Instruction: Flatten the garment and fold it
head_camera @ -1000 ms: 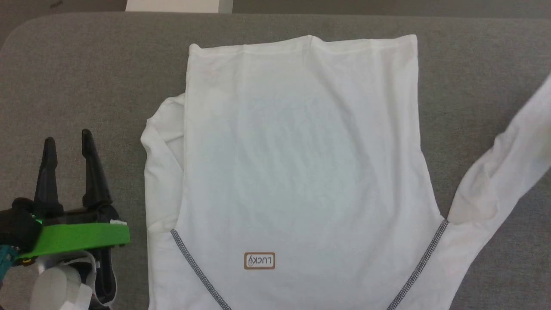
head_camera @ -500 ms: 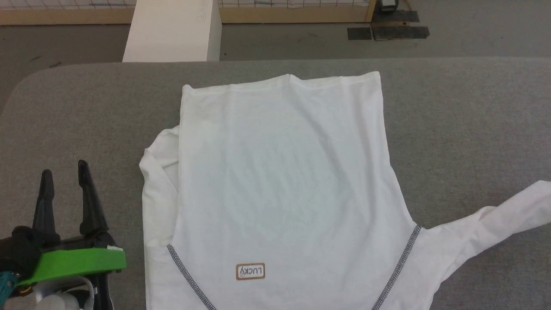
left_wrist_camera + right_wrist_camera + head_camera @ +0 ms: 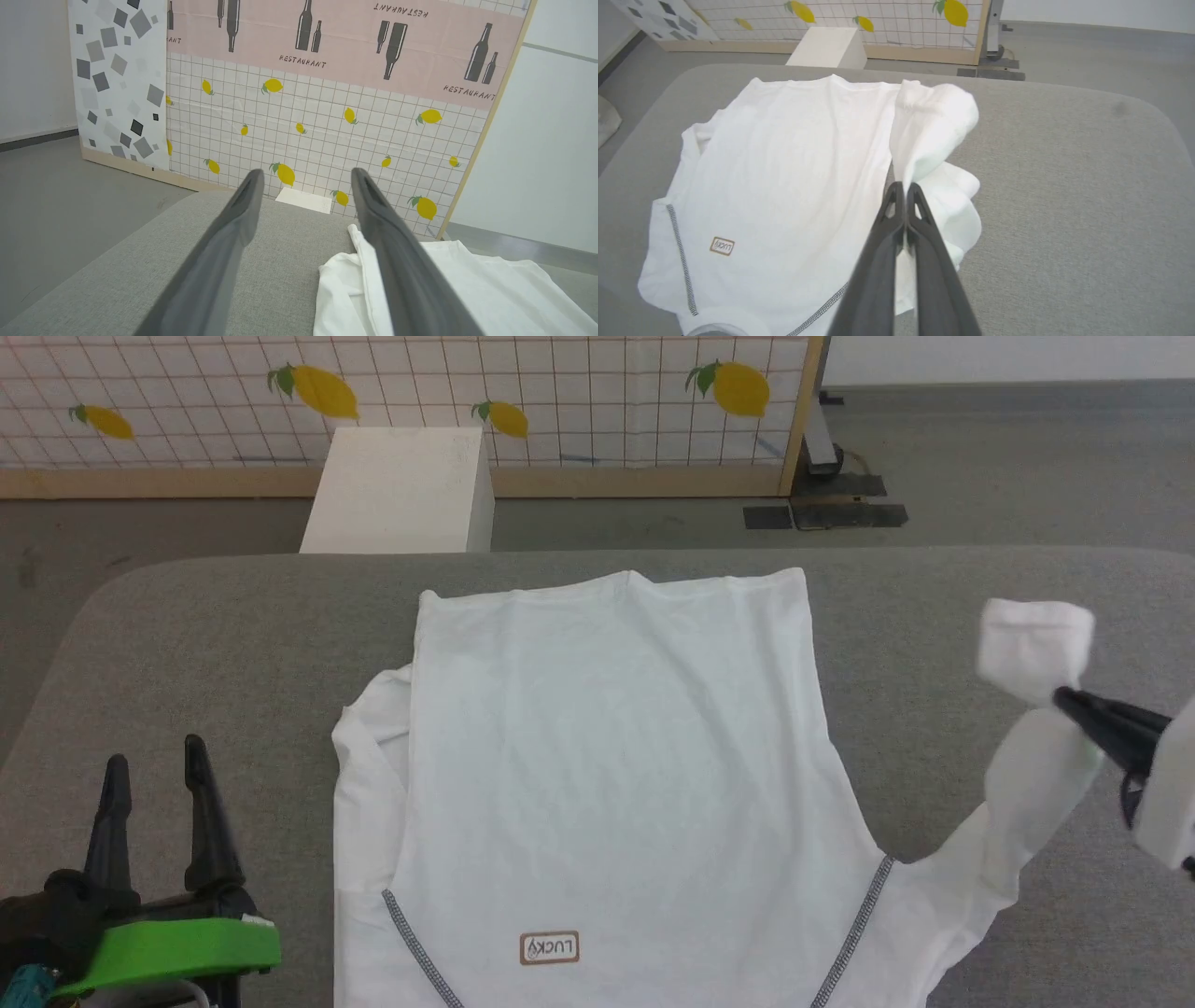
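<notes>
The garment (image 3: pixel 616 756) is thin, soft white cloth, totally matt, with grey thread stitching near the shoulders. Under the garment, the table (image 3: pixel 233 644) has a grey fabric cover with a slightly rough weave. Left of the garment, the left gripper (image 3: pixel 156 753) looks like dull black plastic (its green collar (image 3: pixel 177 947) is smoother, with a faint sheen). Behind the garment there's a smooth matt white box (image 3: pixel 401 490) and a wood-framed printed screen (image 3: pixel 560 392).
</notes>
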Robot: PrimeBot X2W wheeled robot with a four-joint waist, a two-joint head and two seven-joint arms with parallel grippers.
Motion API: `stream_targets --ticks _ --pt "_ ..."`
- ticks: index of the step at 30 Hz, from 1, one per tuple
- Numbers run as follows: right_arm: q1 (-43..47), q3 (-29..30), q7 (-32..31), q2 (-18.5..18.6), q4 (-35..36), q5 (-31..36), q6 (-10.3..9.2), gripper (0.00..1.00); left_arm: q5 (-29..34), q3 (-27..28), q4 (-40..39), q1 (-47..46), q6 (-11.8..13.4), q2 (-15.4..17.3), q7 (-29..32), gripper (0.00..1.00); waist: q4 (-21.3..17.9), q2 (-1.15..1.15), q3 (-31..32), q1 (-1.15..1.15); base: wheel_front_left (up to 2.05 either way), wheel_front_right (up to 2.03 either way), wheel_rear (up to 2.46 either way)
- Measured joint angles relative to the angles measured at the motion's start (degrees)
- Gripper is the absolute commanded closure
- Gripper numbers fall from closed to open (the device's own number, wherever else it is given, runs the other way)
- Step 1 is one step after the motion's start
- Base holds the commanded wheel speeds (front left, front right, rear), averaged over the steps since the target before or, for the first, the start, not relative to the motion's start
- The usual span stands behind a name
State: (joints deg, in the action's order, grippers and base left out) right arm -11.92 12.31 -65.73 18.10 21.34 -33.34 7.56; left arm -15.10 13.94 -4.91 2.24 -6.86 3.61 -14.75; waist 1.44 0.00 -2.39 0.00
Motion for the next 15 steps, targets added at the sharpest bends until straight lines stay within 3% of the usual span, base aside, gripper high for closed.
stream_targets --ticks 7,15 --pt "-0.2 -15.4 -4.2 -2.3 3.1 -5.3 0.01 1.00 0.0 -0.5 0.0 1.1 -0.1 -0.1 0.0 0.00 0.8 0.00 2.0 0.00 0.00 0.00 0.00" --pt "-2.8 -34.1 1.7 -6.6 -6.7 -6.9 0.00 1.00 0.0 -1.7 0.1 1.0 -0.2 -0.2 0.0 0.00 2.3 0.00 1.2 0.00 0.00 0.00 0.00"
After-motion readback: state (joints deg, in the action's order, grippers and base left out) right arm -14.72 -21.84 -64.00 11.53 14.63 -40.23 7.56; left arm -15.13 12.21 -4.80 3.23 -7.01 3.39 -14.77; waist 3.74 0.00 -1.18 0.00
